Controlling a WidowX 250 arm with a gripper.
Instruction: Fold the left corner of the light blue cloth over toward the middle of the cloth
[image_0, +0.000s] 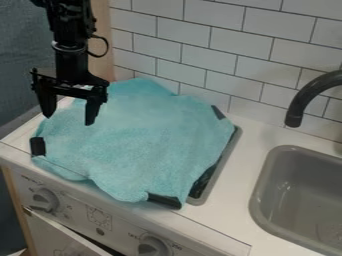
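The black gripper (69, 116) hangs at the upper left, pointing down, its two fingers spread wide with nothing between them. It is over the left back part of a turquoise cloth (143, 142); whether its tips touch the cloth cannot be told. The cloth lies spread and slightly rumpled over the stove top, covering most of it. Black corner patches (164, 200) of the cloth show at its edges, and a strip of the grey stove border (229, 155) shows along its right side.
Right of the stove are a grey sink (267, 200) and a dark curved faucet (310, 95). A white tiled wall (207, 45) stands behind the white counter (234, 200). Knobs (44, 199) are on the front panel, above a tilted oven door (63, 235).
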